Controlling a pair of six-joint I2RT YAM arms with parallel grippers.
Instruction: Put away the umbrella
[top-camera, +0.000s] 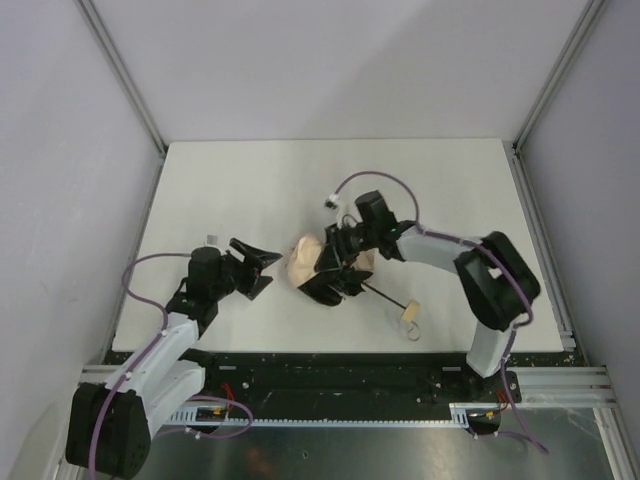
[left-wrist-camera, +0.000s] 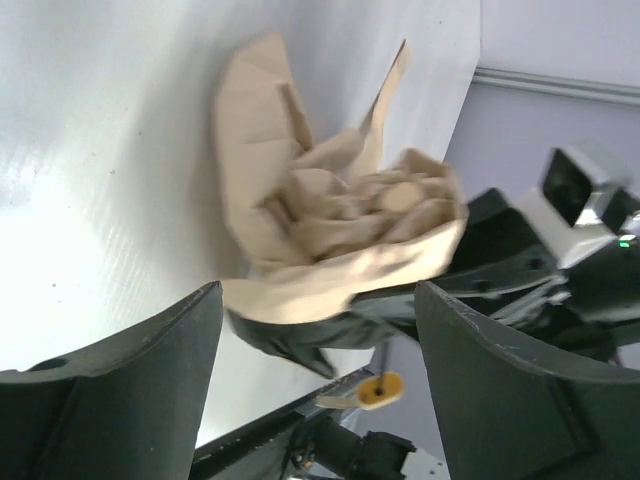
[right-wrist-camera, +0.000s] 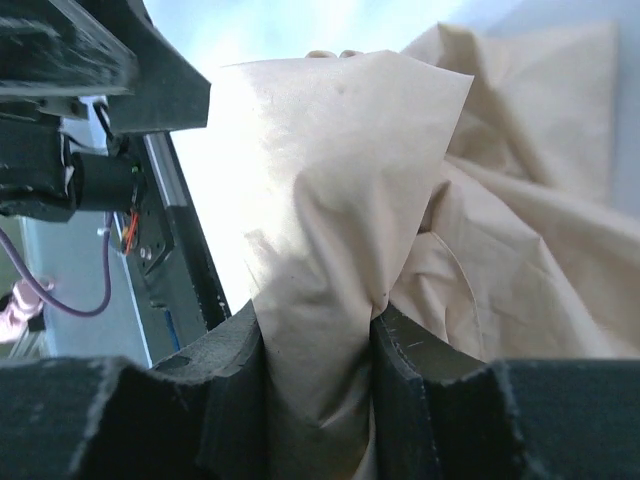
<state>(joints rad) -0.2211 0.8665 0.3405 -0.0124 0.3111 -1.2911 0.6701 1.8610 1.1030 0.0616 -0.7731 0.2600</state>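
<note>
Umbrella (top-camera: 303, 262) on table (top-camera: 250, 180) middle; left gripper (top-camera: 270, 270) just left of it (apart); right gripper (top-camera: 326, 272) on its right side; handle (top-camera: 410, 315) nearer, right.

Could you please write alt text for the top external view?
Seen from above, the right gripper has its jaws pinched on the bunched beige fabric of a folding umbrella on the white table, its wooden handle trailing right. The left gripper, jaws open, faces the fabric from the left.

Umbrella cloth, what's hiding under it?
Under the crumpled beige umbrella cloth: white table. The right gripper pinches a fold. The thin black shaft runs in; its top is covered.
</note>
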